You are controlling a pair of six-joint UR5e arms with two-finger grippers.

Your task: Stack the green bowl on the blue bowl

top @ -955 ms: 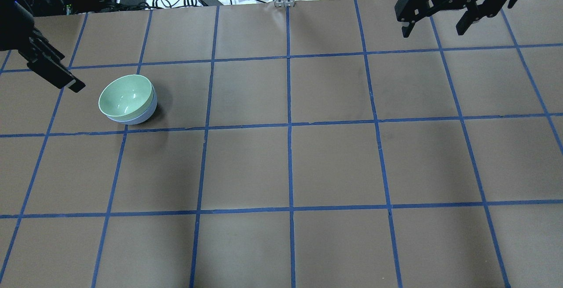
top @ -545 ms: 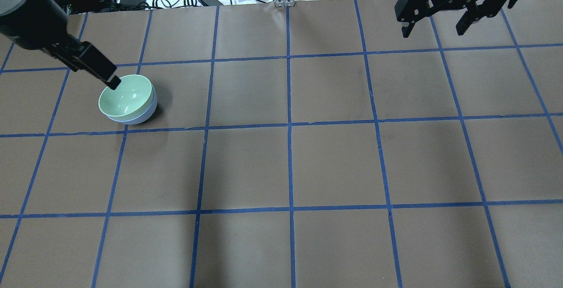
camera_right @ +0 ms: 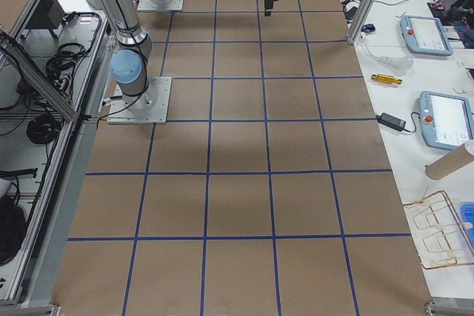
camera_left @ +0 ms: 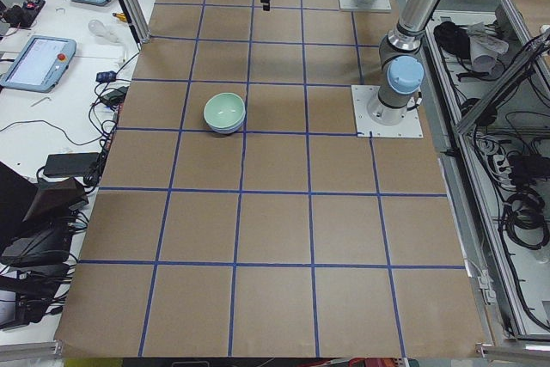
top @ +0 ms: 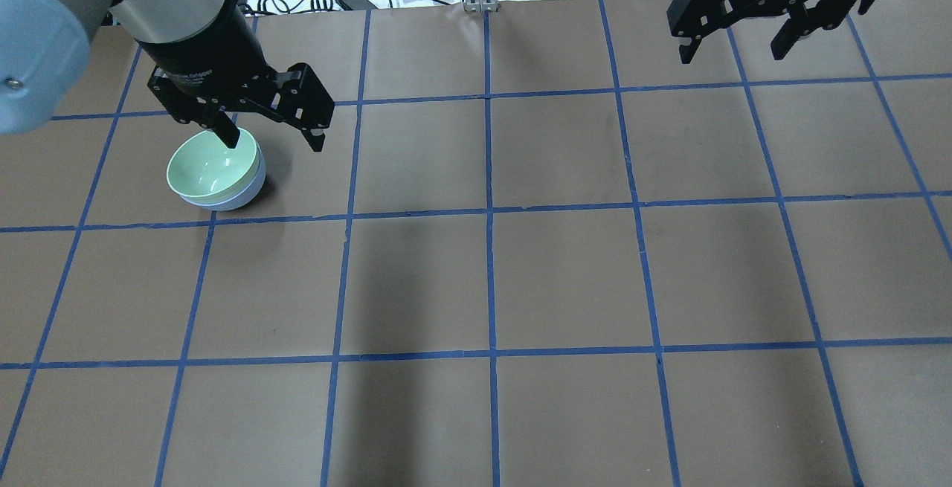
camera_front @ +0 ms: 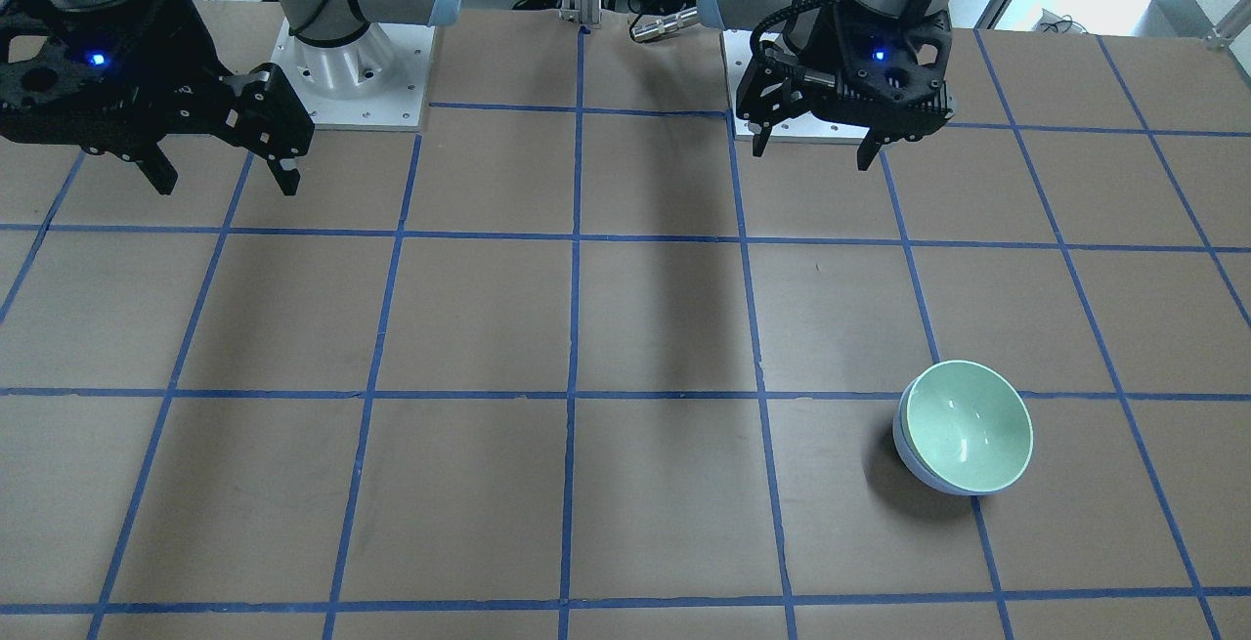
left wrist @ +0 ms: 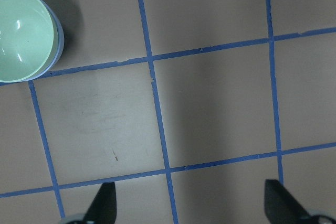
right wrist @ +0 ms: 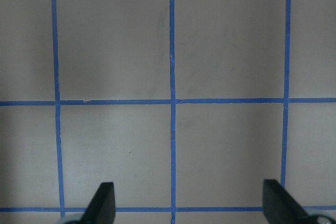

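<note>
Nearest the operators' edge in the front-facing view, the green bowl (camera_front: 968, 422) sits nested mouth-up inside the blue bowl (camera_front: 907, 456) on the counter (camera_front: 586, 503). Only a crescent of blue shows outside the green rim. The stack stands on the robot's left half, just beside a crossing of the blue tape lines (camera_front: 572, 327). The exterior left view adds the profile, a blue band under the green rim. Whether the green bowl seats level cannot be told. Farther back, the left gripper (camera_front: 813, 149) hangs above the counter, well apart from the stack. The overhead view alone misleads on this point. In it, one of the left fingers (top: 227, 134) overlaps the far rim of the green bowl, but the front-facing view shows the separation. The left wrist camera agrees. The fingers are spread wide with only counter and tape between them, and the stack lies off in the upper left corner of that view. At about the same depth on the other half, the right gripper (camera_front: 225, 181) hangs with its fingers equally wide apart and holding nothing. Its wrist camera shows only counter and tape between the tips. Farthest back, the right arm's base plate (camera_front: 401, 107) is bolted to the counter.
</note>
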